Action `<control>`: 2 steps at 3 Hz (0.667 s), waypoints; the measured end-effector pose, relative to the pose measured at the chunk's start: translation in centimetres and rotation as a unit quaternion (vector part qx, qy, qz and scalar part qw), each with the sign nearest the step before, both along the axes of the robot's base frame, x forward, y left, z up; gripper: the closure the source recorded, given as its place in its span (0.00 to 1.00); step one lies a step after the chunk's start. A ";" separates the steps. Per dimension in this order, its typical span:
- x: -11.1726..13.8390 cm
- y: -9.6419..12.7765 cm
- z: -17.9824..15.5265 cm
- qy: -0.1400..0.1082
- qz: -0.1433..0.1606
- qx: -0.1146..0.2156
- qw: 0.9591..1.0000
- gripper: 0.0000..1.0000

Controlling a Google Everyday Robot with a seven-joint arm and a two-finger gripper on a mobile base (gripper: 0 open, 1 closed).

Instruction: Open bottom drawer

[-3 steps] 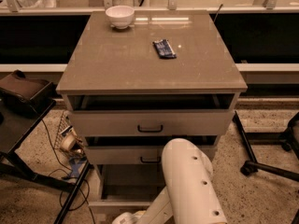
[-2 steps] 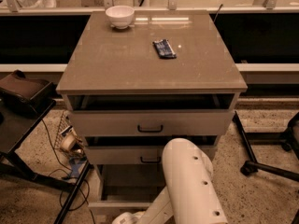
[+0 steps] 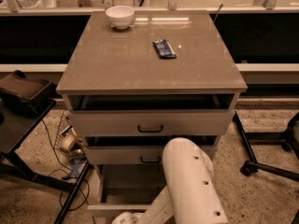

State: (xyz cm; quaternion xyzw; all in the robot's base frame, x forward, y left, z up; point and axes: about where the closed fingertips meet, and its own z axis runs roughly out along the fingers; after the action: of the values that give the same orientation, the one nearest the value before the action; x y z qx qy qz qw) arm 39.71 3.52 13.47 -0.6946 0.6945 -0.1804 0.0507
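Gripper (image 3: 125, 217): low at the bottom edge of the view, at the front lip of the bottom drawer (image 3: 131, 185) and mostly cut off beneath the white arm (image 3: 191, 181); whether it is apart, together or clamped cannot be told. Bottom drawer: lowest of three in the cabinet (image 3: 149, 64), pulled well out with its flat tray exposed; it has come slightly further out over the last second, while the arm, the white bowl (image 3: 120, 16) and the blue packet (image 3: 164, 48) are unchanged. Assessment: only slight fresh motion, so the opening appears essentially complete, with probably only release and withdrawal remaining.
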 end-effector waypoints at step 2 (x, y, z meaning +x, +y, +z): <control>0.0 0.0 0.3 0.000 0.000 0.000 1.000 1.00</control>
State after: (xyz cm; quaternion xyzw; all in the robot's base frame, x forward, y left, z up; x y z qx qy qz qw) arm 39.71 3.52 13.75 -0.6946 0.6945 -0.1804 0.0507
